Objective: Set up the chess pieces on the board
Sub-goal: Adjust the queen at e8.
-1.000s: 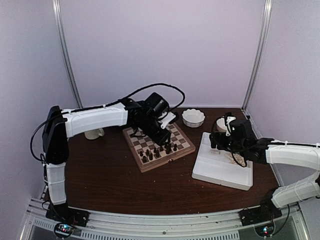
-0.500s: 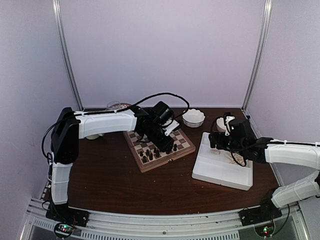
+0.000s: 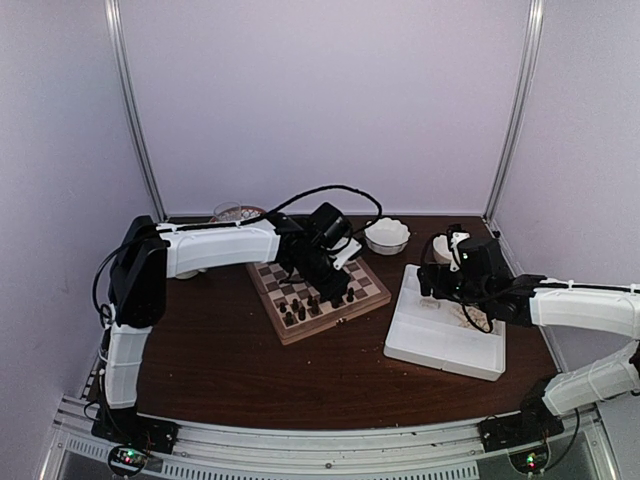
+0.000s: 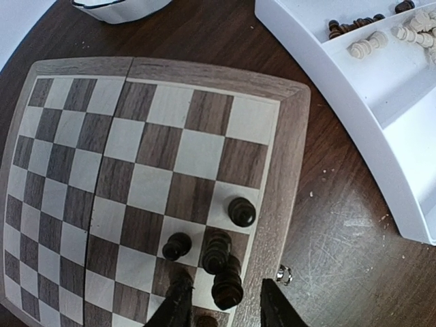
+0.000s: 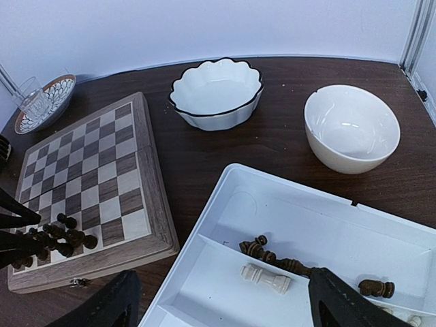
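Chess pieces (image 4: 241,212), small turned wooden figures in dark brown to black, stand in rows along the front edge of the board (image 4: 286,170), right under the left gripper (image 4: 227,305). Its two fingers (image 4: 180,303) are parted, with one dark piece standing between them and a gap showing on either side, so nothing is grasped. A dark shape at the very edge of the wrist view, between the fingers, may be another piece. Three more dark pieces stand just ahead of the fingers. Beyond them the cream and brown squares are bare, framed by a light wood border with a small metal clasp (image 4: 285,274) on its side. The board lies on a dark wooden table (image 5: 184,170).

The right gripper (image 5: 223,286) hangs with its jaws spread wide and empty over a white divided tray (image 5: 231,170). Just ahead of its fingers, dark pieces and a pale cream one (image 5: 266,278) lie on their sides in the tray. Farther ahead sit a scalloped bowl (image 5: 216,92) and a plain bowl (image 5: 351,129).
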Robot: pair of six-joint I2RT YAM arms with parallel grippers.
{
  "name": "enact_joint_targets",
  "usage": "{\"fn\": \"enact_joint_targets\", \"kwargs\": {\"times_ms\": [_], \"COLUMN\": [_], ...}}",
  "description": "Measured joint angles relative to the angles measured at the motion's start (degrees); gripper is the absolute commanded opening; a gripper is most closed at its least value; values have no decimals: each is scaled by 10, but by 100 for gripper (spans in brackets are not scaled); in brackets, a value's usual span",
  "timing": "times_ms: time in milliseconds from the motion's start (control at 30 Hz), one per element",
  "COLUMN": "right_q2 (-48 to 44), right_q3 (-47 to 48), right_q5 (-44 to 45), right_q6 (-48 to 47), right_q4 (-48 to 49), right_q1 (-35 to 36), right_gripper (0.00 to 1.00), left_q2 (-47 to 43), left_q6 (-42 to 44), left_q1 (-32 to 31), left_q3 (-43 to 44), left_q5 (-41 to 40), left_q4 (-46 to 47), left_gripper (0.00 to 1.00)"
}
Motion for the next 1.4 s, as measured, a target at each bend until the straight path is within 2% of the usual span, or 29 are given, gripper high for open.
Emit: {"fn": "enact_joint_targets", "kwargs": {"times_ms": [600,867,1400], "right_q2": [2,2,7], "right_q3": [2,2,2], "right_q5": [0,0,0], "right_q6": [0,0,0], "right_q4": [0,0,0], "right_q1": [0,0,0], "right_gripper": [88,88,88], "left_q2": [11,21,22], "left_q6": [0,0,0], "left_q1": [0,0,0], "left_q3": [9,11,15], "left_q5": [-7,-7,-7], "left_q4": [-3,-10,-26], "left_gripper": [34,26,18]}}
